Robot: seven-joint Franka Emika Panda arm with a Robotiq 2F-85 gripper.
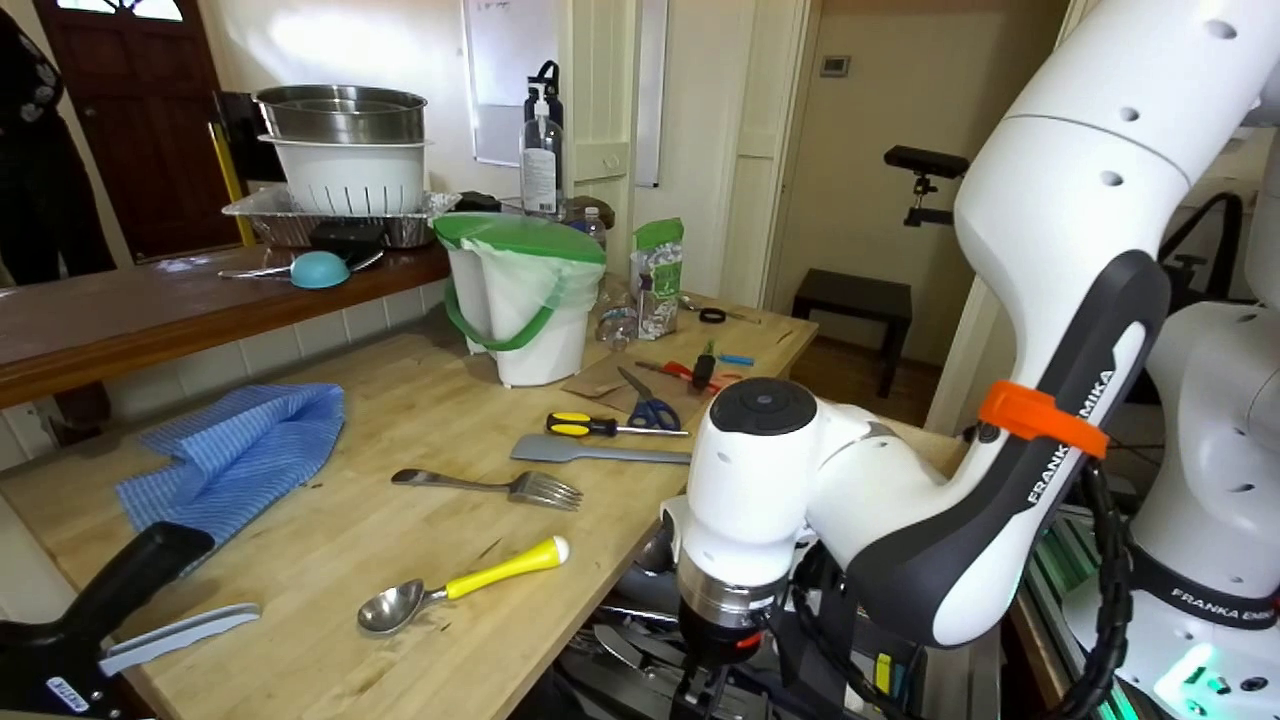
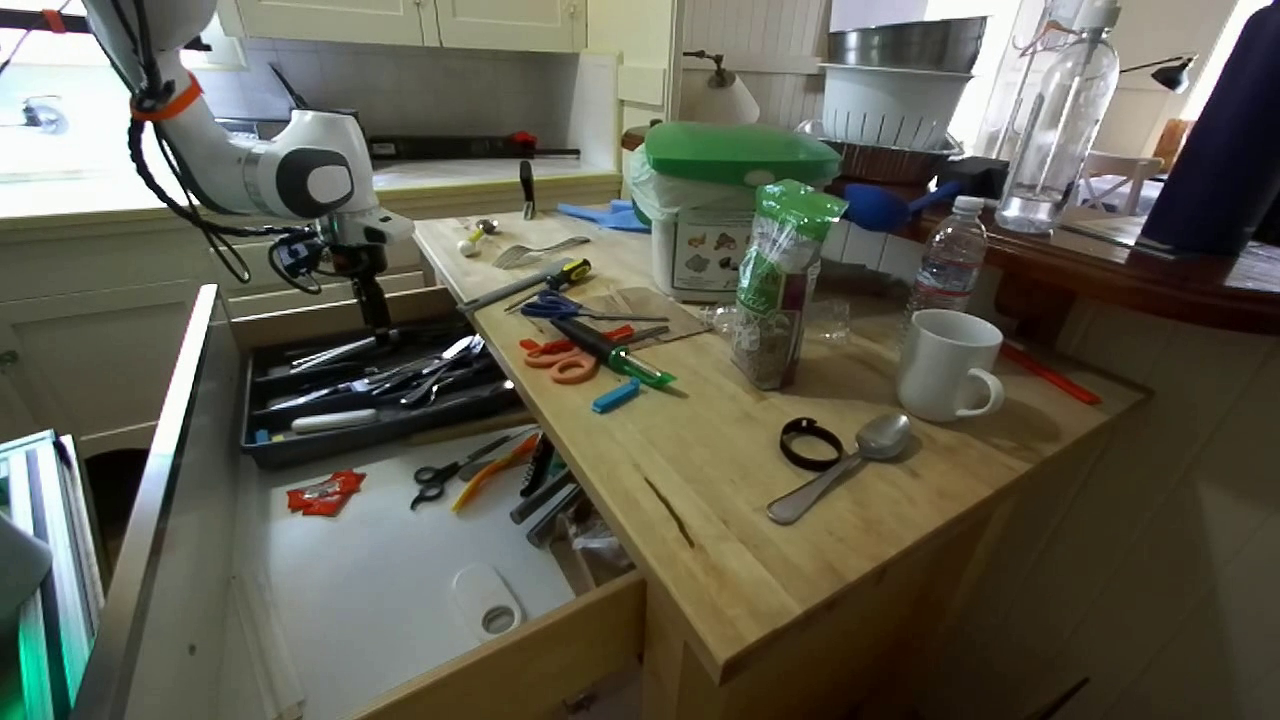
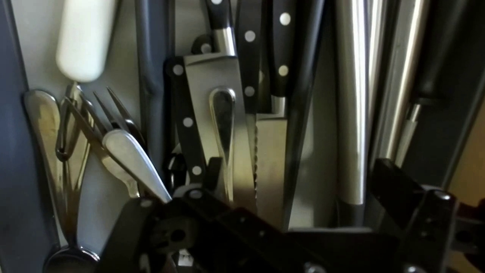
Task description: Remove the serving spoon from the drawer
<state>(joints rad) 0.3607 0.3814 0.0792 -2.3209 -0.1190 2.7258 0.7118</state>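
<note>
The drawer (image 2: 505,655) stands open beside the counter. A black cutlery tray (image 2: 335,445) in it holds crowded utensils. My gripper (image 2: 374,315) points down over the tray; in an exterior view its lower part shows among the cutlery (image 1: 700,690). In the wrist view the gripper (image 3: 299,174) has its fingers wide apart with nothing held. Between and beyond them lie a serrated knife blade (image 3: 271,159), a slim black handle (image 3: 299,113) and a steel handle with a black lower end (image 3: 352,113). I cannot identify the serving spoon for sure; a dark rounded shape (image 1: 655,552) shows beside the wrist.
The wooden counter (image 2: 700,540) overhangs the drawer. On it lie a yellow-handled steel spoon (image 1: 500,570), a fork (image 1: 540,490), a grey spatula (image 1: 560,450) and a screwdriver (image 1: 585,425). The tray also holds knives, forks and a white handle (image 3: 85,41). Scissors (image 2: 435,480) lie in the drawer.
</note>
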